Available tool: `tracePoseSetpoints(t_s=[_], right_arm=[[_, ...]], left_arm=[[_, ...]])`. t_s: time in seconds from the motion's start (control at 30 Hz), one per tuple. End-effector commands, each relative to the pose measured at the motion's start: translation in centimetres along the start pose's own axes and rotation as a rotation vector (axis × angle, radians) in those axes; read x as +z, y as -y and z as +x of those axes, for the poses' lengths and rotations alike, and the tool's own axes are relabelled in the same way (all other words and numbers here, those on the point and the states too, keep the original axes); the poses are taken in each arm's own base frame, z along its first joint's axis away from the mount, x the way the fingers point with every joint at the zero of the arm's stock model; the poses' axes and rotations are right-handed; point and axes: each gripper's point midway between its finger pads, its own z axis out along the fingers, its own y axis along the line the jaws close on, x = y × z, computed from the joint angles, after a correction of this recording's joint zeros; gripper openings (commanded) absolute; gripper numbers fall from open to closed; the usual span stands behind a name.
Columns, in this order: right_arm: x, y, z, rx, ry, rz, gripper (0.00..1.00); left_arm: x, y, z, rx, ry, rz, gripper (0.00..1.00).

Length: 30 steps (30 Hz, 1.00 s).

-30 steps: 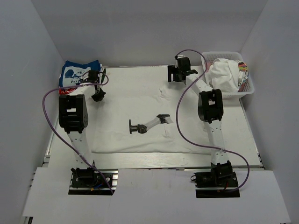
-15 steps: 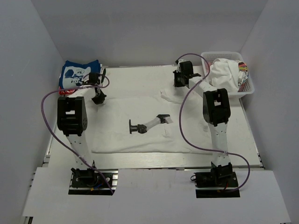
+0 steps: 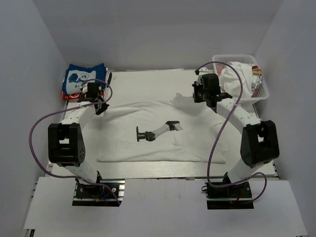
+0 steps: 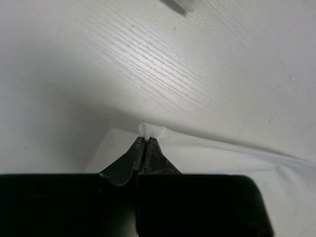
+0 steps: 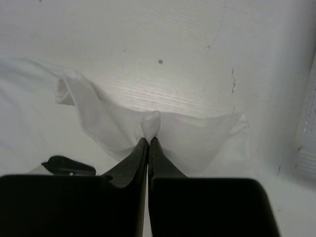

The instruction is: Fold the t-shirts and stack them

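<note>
From above, you see the large white t-shirt (image 3: pixel 148 148) spread across the table (image 3: pixel 148 79), its far edge lifted at two points: the left gripper (image 3: pixel 100 107) at the shirt's far-left corner, the right gripper (image 3: pixel 197 96) at a puckered bit of the far-right edge. A small dark print (image 3: pixel 155 132), which you cannot identify from here, lies on the middle of the cloth. At the far-left corner of the table the blue t-shirt (image 3: pixel 83 76) with white print sits folded on the red patterned t-shirt (image 3: pixel 69 96); at the far right a white basket (image 3: pixel 247 100) holds a rumpled white heap (image 3: pixel 234 79) with a flash of colourful print beside it. Through the left wrist camera, the fingers (image 4: pixel 129 159) are pressed together on a small tuck of white fabric, with bare table beyond and the shirt trailing off to the right. Through the right wrist camera, the fingers (image 5: pixel 129 159) likewise pinch a little peak of cloth, the edge sagging away on both sides and the dark print showing at lower left. You appear to be at the first fold of this shirt, both pinches made. The next move likely calls for carrying the far edge toward the near hem with both arms in step, keeping the cloth taut and level so it lands square.
</note>
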Motion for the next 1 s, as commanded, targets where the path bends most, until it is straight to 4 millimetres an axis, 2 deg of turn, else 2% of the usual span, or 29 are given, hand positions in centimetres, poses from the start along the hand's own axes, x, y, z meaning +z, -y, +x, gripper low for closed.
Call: tracePoseSetpoints(t_s=[0.0, 0.03, 0.07, 0.1, 0.17, 0.2, 0.23, 0.37, 0.43, 0.47, 0.5, 0.53, 0.63, 0.67, 0.7, 0.73, 0.83, 0.87, 0.9, 0.93, 0.97], right_arm=[[-3.9, 1.0, 0.4, -0.024, 0.032, 0.072, 0.0], [-4.5, 1.3, 0.6, -0.024, 0.03, 0.089, 0.0], [-4.8, 1.4, 1.7, -0.027, 0.011, 0.099, 0.0], [-6.5, 2.0, 1.6, -0.025, 0.022, 0.137, 0.0], [-7.7, 2.5, 2.7, -0.026, -0.016, 0.168, 0.0], [-8.7, 3.0, 2.6, -0.018, -0.011, 0.198, 0.0], [-9.6, 3.1, 3.5, -0.008, -0.04, 0.202, 0.0], [-12.5, 2.7, 3.5, 0.038, 0.0, 0.196, 0.0], [-13.7, 2.5, 4.7, 0.065, -0.013, 0.189, 0.0], [-13.9, 2.3, 5.2, 0.083, -0.018, 0.185, 0.0], [-13.8, 2.3, 6.5, 0.089, -0.043, 0.184, 0.0], [-14.7, 1.8, 6.6, 0.097, -0.038, 0.159, 0.0], [-15.0, 0.9, 8.6, 0.112, -0.075, 0.113, 0.0], [-15.2, 0.8, 9.9, 0.125, -0.107, 0.111, 0.0], [-15.4, 0.8, 10.2, 0.132, -0.108, 0.112, 0.0], [-15.3, 0.5, 11.8, 0.134, -0.144, 0.103, 0.0], [-15.8, 0.4, 13.9, 0.162, -0.188, 0.111, 0.0], [-16.2, 0.3, 14.8, 0.166, -0.211, 0.113, 0.0], [-16.3, -0.1, 14.9, 0.225, -0.207, 0.113, 0.07], [-16.3, -0.8, 15.4, 0.23, -0.217, 0.071, 0.15], [-16.6, -2.7, 15.6, 0.24, -0.235, -0.038, 0.23]], left_arm=[[-1.7, -0.2, -1.4, 0.007, 0.077, 0.021, 0.0], [-1.8, -0.2, -1.4, 0.005, 0.085, 0.027, 0.0], [-1.9, -0.5, -1.0, 0.006, 0.079, 0.022, 0.0], [-2.6, -0.3, -1.5, 0.001, 0.099, 0.036, 0.0], [-3.0, -0.7, -1.1, 0.0, 0.103, 0.038, 0.0], [-3.2, -0.9, -1.0, -0.001, 0.105, 0.04, 0.0], [-3.8, -1.2, -0.8, -0.003, 0.111, 0.044, 0.0], [-4.7, -2.2, -0.3, -0.017, 0.136, 0.034, 0.0], [-4.7, -2.7, 0.5, -0.024, 0.127, 0.029, 0.0], [-4.9, -2.9, 0.6, -0.024, 0.129, 0.03, 0.0], [-4.9, -2.9, 0.6, -0.024, 0.129, 0.03, 0.0], [-4.7, -3.3, 1.2, -0.023, 0.124, 0.026, 0.0], [-4.7, -3.7, 2.1, -0.043, 0.119, 0.024, 0.0], [-4.7, -3.9, 2.0, -0.043, 0.124, 0.017, 0.0], [-4.8, -4.1, 2.2, -0.054, 0.124, 0.017, 0.0], [-5.0, -4.5, 2.4, -0.054, 0.13, 0.008, 0.0], [-5.2, -5.2, 3.2, -0.076, 0.107, -0.02, 0.0], [-5.5, -5.8, 3.2, -0.091, 0.116, -0.047, 0.04], [-5.5, -6.5, 3.6, -0.105, 0.104, -0.082, 0.15], [-5.8, -8.1, 4.2, -0.137, 0.093, -0.168, 0.3], [-6.2, -8.9, 4.3, -0.18, 0.094, -0.22, 0.65]])
